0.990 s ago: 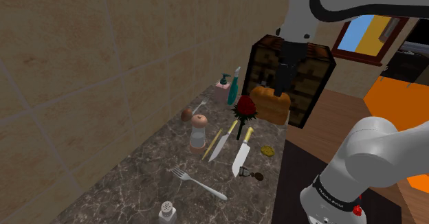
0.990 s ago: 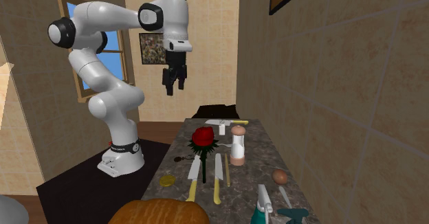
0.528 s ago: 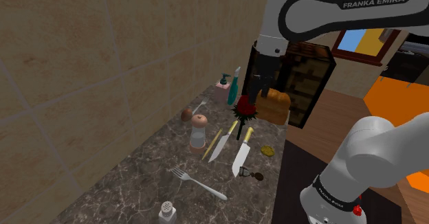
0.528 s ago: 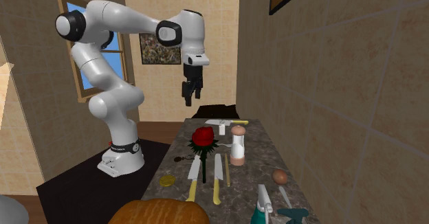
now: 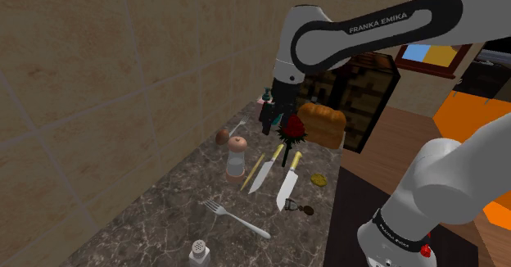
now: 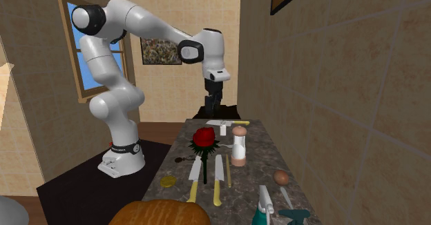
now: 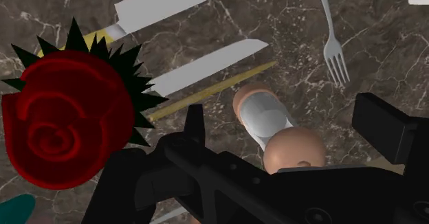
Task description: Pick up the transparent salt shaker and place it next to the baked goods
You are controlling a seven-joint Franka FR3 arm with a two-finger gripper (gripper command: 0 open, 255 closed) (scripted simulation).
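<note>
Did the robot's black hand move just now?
Yes. In the second exterior view the gripper went right and down, away from the framed picture toward the countertop.

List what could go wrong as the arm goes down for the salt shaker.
1. The open claw hangs close beside the rose; on the way down it may knock the flower over.
2. The tan-capped shaker is tall and narrow; an off-centre closure could tip it onto the knife lying beside it.
3. A second, smaller shaker stands lower in the shoulder view, so the wrong one might get picked.
</note>
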